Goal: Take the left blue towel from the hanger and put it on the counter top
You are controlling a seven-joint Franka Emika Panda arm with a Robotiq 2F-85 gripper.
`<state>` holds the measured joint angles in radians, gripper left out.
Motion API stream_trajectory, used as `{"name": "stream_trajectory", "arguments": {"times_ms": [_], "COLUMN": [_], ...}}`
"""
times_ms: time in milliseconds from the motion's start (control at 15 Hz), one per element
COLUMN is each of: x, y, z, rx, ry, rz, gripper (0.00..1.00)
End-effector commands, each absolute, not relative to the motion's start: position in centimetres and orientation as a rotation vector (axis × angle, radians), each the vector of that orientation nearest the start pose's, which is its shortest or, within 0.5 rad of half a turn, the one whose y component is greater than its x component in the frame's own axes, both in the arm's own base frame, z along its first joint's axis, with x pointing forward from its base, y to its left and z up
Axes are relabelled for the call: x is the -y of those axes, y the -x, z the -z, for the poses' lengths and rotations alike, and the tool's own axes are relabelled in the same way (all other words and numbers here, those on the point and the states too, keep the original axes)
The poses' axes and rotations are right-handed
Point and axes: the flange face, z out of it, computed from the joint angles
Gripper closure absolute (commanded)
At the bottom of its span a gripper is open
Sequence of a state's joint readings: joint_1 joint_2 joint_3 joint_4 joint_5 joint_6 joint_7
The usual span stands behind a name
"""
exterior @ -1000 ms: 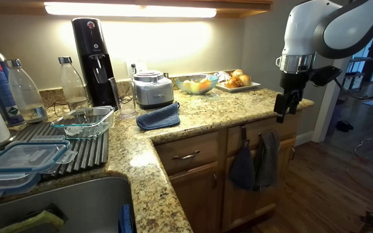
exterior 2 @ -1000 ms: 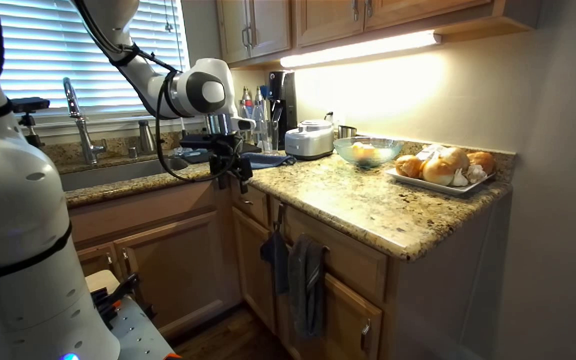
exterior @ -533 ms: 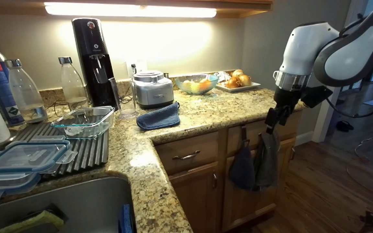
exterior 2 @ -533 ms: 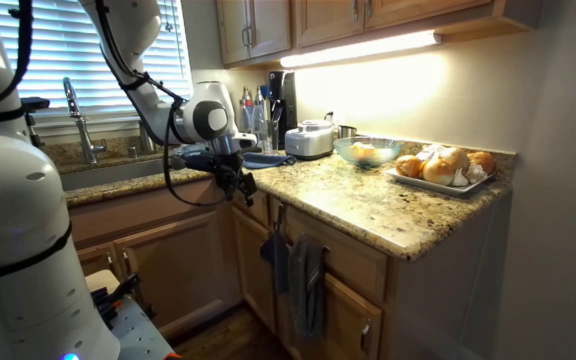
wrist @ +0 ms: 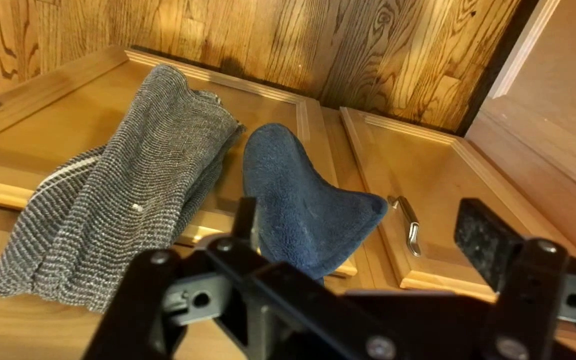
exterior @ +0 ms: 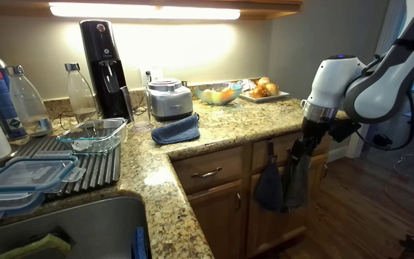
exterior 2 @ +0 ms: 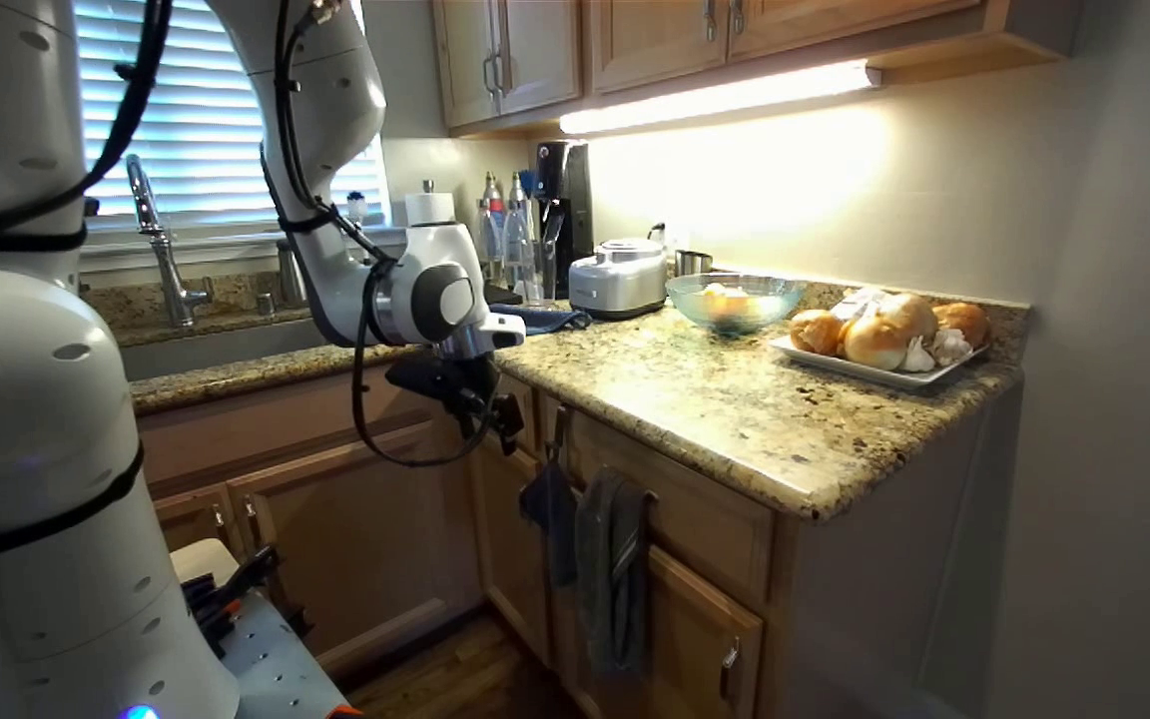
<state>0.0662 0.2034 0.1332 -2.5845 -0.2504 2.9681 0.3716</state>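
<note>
Hand (wrist: pixel 360 215) w/ fingers spread wide partly blocks blue towel (wrist: pixel 308 215) in wrist cam, incl. its hanging end.

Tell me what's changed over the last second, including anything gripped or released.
The open black gripper has moved down, tilting further, toward the small dark slate-blue cloth towel and the striped grey cloth towel. Nothing was gripped or released. Both towels still hang on the wooden cabinet front; the folded blue cloth stays on the speckled tan granite counter top.
</note>
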Motion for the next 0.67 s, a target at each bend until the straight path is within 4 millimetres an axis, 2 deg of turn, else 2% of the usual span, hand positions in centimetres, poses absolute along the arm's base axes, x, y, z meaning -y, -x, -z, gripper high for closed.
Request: {"name": "stream_trajectory", "arguments": {"times_ms": [0, 267, 333, 600], "x": [-10.5, -9.8, -9.7, -9.8], "y": [-45.4, -46.1, -45.8, -46.3], "z": [-18.1, -15.9, -16.5, -15.6], "rx": [0.100, 0.075, 0.104, 0.104], "ry": [3.087, 3.088, 3.088, 3.092], "rz": [0.361, 0.365, 0.349, 0.337], "gripper": [0.00, 0.00, 0.00, 0.00]}}
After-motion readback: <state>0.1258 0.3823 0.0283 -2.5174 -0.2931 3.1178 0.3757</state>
